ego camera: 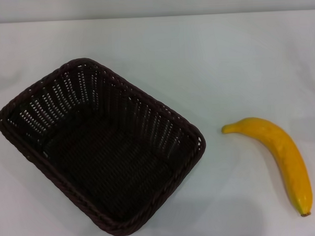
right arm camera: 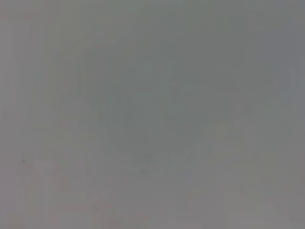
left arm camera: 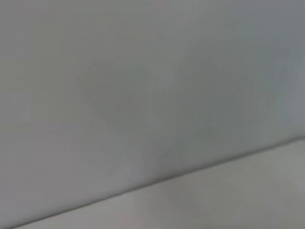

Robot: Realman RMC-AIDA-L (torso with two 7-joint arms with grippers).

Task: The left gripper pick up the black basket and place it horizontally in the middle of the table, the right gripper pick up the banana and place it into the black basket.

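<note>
The black basket [ego camera: 41, 86] is a large woven rectangular basket with a braided rim. It stands on the white table [ego camera: 223, 57] at the left in the head view, turned at a slant, and it is empty. The banana [ego camera: 284, 154] is yellow-orange and curved. It lies on the table to the right of the basket, apart from it, with its brown tip toward the near edge. Neither gripper shows in any view. Both wrist views show only a plain grey-white surface.
The far edge of the table [ego camera: 153, 16] runs across the top of the head view, with a grey wall behind it. A faint edge line [left arm camera: 190, 174] crosses the left wrist view.
</note>
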